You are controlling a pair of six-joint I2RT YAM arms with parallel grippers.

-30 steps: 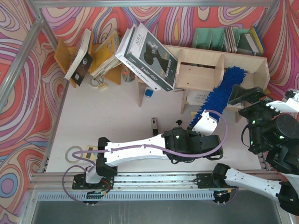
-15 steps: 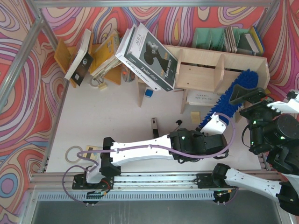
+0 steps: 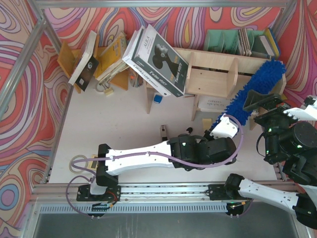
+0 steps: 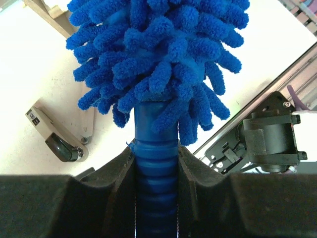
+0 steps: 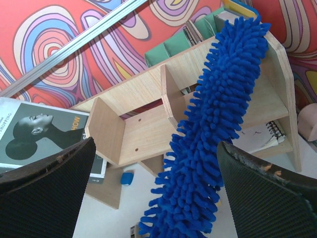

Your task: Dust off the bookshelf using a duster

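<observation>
The duster (image 3: 265, 79) is long, bright blue and fluffy, and it slants up from the table to the right end of the bookshelf (image 3: 210, 79), a low pale plywood unit with upright dividers. Its tip lies over the shelf's right upright panel. My left gripper (image 3: 221, 130) is shut on the duster's ribbed blue handle (image 4: 154, 148), with the fluffy head (image 4: 158, 59) fanning out just beyond the fingers (image 4: 116, 183). My right gripper (image 3: 260, 101) hovers open beside the duster, touching nothing. In its wrist view the duster (image 5: 213, 124) crosses in front of the bookshelf (image 5: 143, 134).
A large grey book (image 3: 156, 59) leans on the shelf's left end. An orange-yellow rack (image 3: 67, 62) of books stands at the back left, green file holders (image 3: 233, 39) behind the shelf. A small black-and-silver tool (image 3: 163, 133) and a tape ring (image 3: 78, 163) lie on the table.
The duster has swept right and upward along the shelf, from the right compartment to the right end, as the left arm reached further. The right arm has stayed still.
</observation>
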